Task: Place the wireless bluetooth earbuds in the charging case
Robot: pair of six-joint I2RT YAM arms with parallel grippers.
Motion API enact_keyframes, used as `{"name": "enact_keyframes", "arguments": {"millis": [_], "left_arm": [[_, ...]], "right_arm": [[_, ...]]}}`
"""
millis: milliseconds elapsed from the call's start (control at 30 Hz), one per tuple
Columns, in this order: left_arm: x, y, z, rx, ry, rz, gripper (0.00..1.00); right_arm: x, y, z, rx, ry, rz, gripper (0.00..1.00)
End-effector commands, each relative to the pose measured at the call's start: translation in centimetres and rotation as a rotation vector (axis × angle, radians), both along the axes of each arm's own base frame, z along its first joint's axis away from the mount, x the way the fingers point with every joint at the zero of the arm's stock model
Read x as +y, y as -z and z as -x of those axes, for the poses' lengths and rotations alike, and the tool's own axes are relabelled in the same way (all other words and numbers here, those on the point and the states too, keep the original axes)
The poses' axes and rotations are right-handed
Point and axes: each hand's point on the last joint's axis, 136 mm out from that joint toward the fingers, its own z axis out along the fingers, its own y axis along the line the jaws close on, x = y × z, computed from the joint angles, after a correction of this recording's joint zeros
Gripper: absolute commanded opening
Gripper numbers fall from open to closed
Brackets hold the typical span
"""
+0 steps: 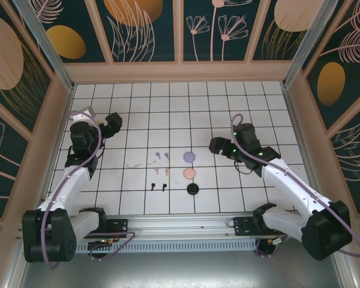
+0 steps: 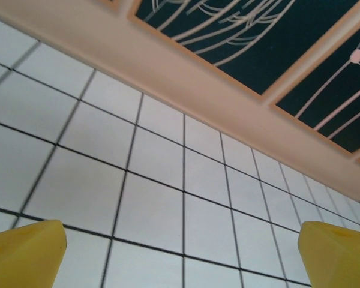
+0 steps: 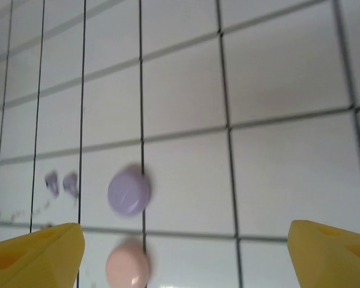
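- White tiles cover the surface (image 1: 276,120), and both arms are bolted at its 6 o'clock edge.
- The left arm (image 1: 72,180) is stretched toward 12 o'clock along the 9 o'clock side, its wrist turned toward 2 o'clock. The left jaws are spread wide and empty over bare tiles, well apart from the earbuds (image 1: 158,155).
- The right arm (image 1: 288,180) is reached toward 10 o'clock, its wrist turned toward 9 o'clock. The right jaws are held wide apart and empty, near the lilac case (image 1: 189,156), at its 3 o'clock.
- Six earbuds are counted, laid loose near the middle of the surface in three pairs: a lilac pair (image 1: 167,155), a pink pair (image 1: 167,172) and a black pair (image 1: 164,187), ranked from 12 to 6 o'clock.
- Three round cases are counted; the pink case (image 1: 189,173) and the black case (image 1: 193,189) complete the set. Each is set at 3 o'clock of its matching pair, apart from it.
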Motion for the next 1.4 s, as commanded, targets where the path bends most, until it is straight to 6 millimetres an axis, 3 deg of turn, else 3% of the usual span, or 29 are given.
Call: {"name": "enact_keyframes", "arguments": {"millis": [0, 233, 600, 1167, 1367], "left_arm": [[-2.1, 0.1, 0.9, 0.040, 0.068, 0.136, 0.99], [-5.2, 1.4, 2.7, 0.070, 0.117, 0.160, 0.98], [-5.5, 3.9, 3.1, 0.127, 0.085, 0.152, 0.96], [-4.9, 4.7, 2.1, 0.150, 0.050, 0.108, 0.97], [-5.1, 4.9, 1.9, 0.157, 0.057, 0.106, 0.97]], "right_arm": [[0.7, 2.6, 3.3, 0.144, 0.027, 0.074, 0.88], [4.1, 5.5, 6.8, 0.242, -0.040, 0.181, 0.87], [8.9, 8.4, 9.8, 0.310, -0.126, 0.365, 0.87], [10.2, 10.3, 11.2, 0.369, -0.104, 0.376, 0.85], [9.8, 11.5, 11.7, 0.385, -0.090, 0.424, 0.82]]}}
